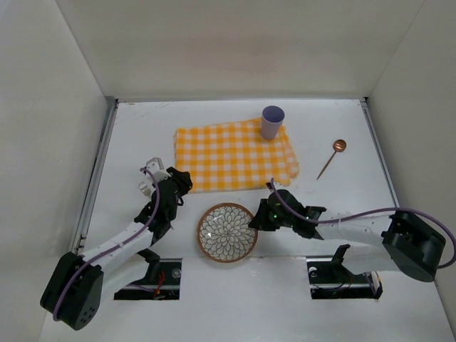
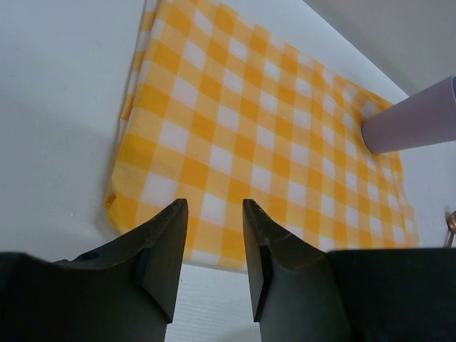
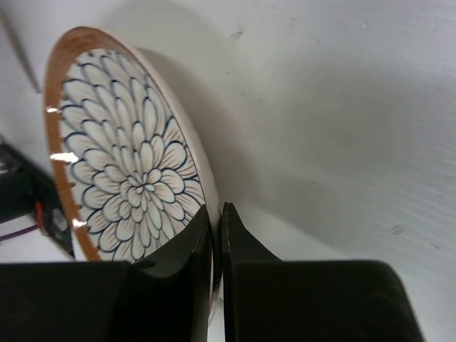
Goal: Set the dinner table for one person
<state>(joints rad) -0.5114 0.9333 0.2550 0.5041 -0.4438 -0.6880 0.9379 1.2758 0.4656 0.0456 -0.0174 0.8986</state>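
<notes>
Right gripper [image 3: 216, 221]: jaws pressed almost together, pinching the right rim of the flower-patterned plate [image 1: 226, 232] at lower centre of the top view. The plate is just below the yellow-and-white checked cloth [image 1: 228, 157], with a narrow gap between them (whether its rim is lifted, cannot tell).

Left gripper [image 2: 214, 214]: jaws spread, nothing between them, at the cloth's lower-left corner. Contact with the cloth cannot be told.

White surface [image 1: 342, 128] fills the middle of the top view, with pale walls at left, right and top.

Lilac cup [image 1: 272, 121] stands upright on the cloth's upper-right corner.

Copper-coloured spoon [image 1: 330, 158] lies on bare surface right of the cloth, bowl toward the upper right, apart from the cup.
</notes>
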